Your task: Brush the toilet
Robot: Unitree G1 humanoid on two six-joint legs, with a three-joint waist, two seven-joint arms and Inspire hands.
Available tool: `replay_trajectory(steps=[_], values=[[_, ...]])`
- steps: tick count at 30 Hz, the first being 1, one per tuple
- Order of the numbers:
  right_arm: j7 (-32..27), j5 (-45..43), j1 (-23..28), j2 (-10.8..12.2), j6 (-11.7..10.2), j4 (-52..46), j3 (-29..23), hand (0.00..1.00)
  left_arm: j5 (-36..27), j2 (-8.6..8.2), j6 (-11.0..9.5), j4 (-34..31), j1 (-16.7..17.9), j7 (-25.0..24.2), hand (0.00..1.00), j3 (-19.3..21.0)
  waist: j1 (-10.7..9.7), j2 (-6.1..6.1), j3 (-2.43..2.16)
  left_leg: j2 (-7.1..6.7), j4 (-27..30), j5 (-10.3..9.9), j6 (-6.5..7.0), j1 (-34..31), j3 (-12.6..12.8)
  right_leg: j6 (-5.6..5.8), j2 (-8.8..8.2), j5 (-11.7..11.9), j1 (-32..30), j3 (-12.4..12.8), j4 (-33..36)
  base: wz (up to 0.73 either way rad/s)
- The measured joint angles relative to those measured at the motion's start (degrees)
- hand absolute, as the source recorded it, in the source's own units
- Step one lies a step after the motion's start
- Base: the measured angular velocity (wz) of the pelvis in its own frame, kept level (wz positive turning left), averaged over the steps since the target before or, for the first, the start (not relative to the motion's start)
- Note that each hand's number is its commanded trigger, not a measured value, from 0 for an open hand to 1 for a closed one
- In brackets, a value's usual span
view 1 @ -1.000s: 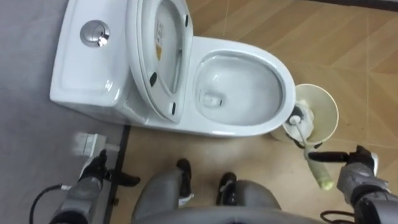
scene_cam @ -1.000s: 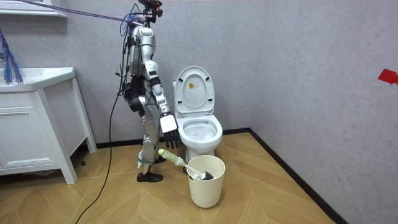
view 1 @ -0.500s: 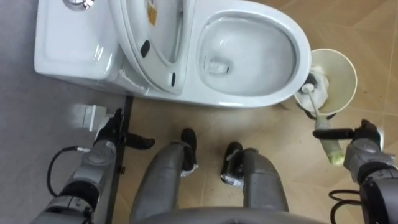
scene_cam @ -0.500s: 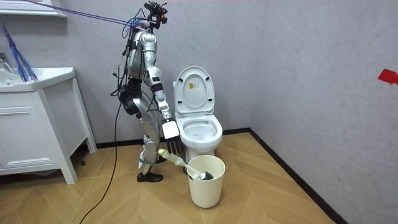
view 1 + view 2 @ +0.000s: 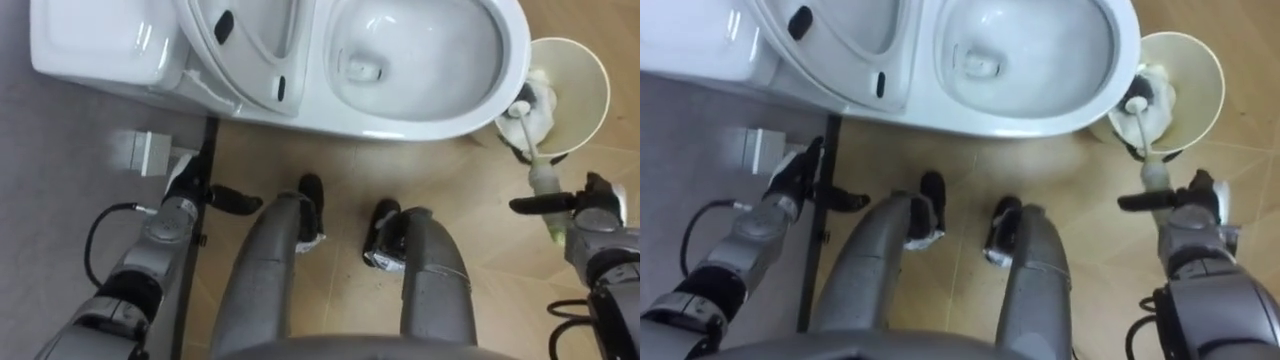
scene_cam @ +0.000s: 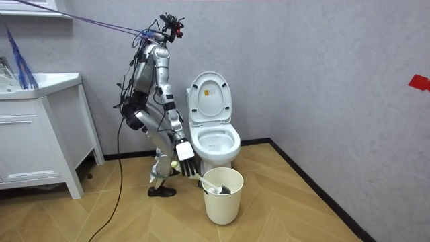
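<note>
The eye views' top edge cuts off the toilet (image 5: 440, 110), so you lose the back of its tank and most of the raised seat. The lower end of the brush (image 5: 543, 178) handle passes behind your right hand (image 5: 600, 215), and you cannot tell whether it is gripped. The brush head sits low in the bucket (image 5: 590, 70), too small to make out in the room view

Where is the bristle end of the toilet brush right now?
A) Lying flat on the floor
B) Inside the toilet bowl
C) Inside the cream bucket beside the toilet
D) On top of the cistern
C: the toilet brush has its bristle end down inside the cream bucket, and its handle slants out over the rim toward the right hand.
</note>
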Motion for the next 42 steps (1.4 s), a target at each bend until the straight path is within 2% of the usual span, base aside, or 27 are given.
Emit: replay_trajectory(steps=[7,11,13,19,25,26,32,37,42], values=[[1.9,-0.7,-1.0,-1.3,0.2,0.1,1.1,0.0,-0.1,0.02,0.4,-4.4,0.4,-0.5,0.0,-0.6,0.9,0.33,0.08,-0.41,1.3,0.1,-0.17,-3.4,-0.1,-0.38,-1.0,-0.7,-3.5,-0.3,2.5,0.06],[2.9,-0.6,-0.9,-1.8,0.8,0.1,1.4,0.0,0.0,0.03,0.4,-4.4,0.2,-0.8,0.0,-0.3,0.8,0.35,0.06,-0.45,2.9,0.1,-0.04,-5.9,0.0,-0.77,-1.32,-1.1,-6.2,-0.1,4.4,0.02],[3.8,-0.1,-0.4,-2.2,0.9,0.1,3.0,0.0,-0.1,0.08,0.4,-4.4,0.0,-0.8,0.0,-0.2,1.1,0.45,0.06,-0.3,4.5,-0.5,-0.13,-7.1,0.0,-1.0,-1.47,-1.8,-7.3,0.0,6.0,0.0],[5.0,-0.3,0.7,-2.4,0.8,0.5,4.7,0.0,-0.1,0.1,0.4,-4.4,0.1,-0.8,0.0,-0.2,2.3,0.67,0.03,-0.22,6.0,-1.1,-0.49,-7.9,-0.1,-1.41,-1.6,-2.8,-8.1,0.2,7.7,0.0],[6.5,-0.7,0.7,-2.8,0.9,1.6,5.3,0.0,-0.1,0.15,0.5,-6.1,1.4,-0.8,0.0,-0.2,2.5,0.81,-0.01,-0.28,6.9,-1.5,-0.6,-8.1,-0.2,-1.47,-1.69,-3.3,-8.3,0.2,8.6,0.01],[6.7,-0.7,0.7,-2.8,0.8,1.7,5.3,1.0,-0.1,0.17,0.5,-6.3,1.5,-0.8,0.0,-0.2,2.5,0.81,-0.01,-0.27,7.0,-1.5,-0.63,-8.2,-0.2,-1.47,-1.67,-3.3,-8.3,0.2,8.7,0.0],[7.5,-0.2,1.1,-3.3,0.9,1.8,5.5,1.0,-0.1,0.18,0.9,-6.7,1.6,-0.9,0.0,-0.2,2.4,0.82,-0.02,-0.36,7.1,-1.5,-0.63,-8.2,-0.1,-1.48,-1.67,-3.3,-8.3,0.2,8.8,0.0],[8.5,0.1,3.7,-3.4,2.7,1.9,7.2,1.0,-0.2,0.18,1.9,-8.1,2.9,-0.7,0.0,-0.2,2.4,0.88,-0.07,-0.49,7.2,-1.5,-0.62,-8.2,-0.1,-1.48,-1.97,-3.3,-8.2,0.0,8.9,0.0],[8.5,0.2,5.1,-3.2,3.8,1.9,7.6,1.0,-0.7,0.12,2.0,-8.9,3.7,-0.7,0.0,-0.4,2.3,0.87,-0.09,-1.02,7.1,-1.4,-0.49,-8.0,-0.2,-1.43,-2.24,-3.3,-7.9,-0.1,9.1,0.01]])
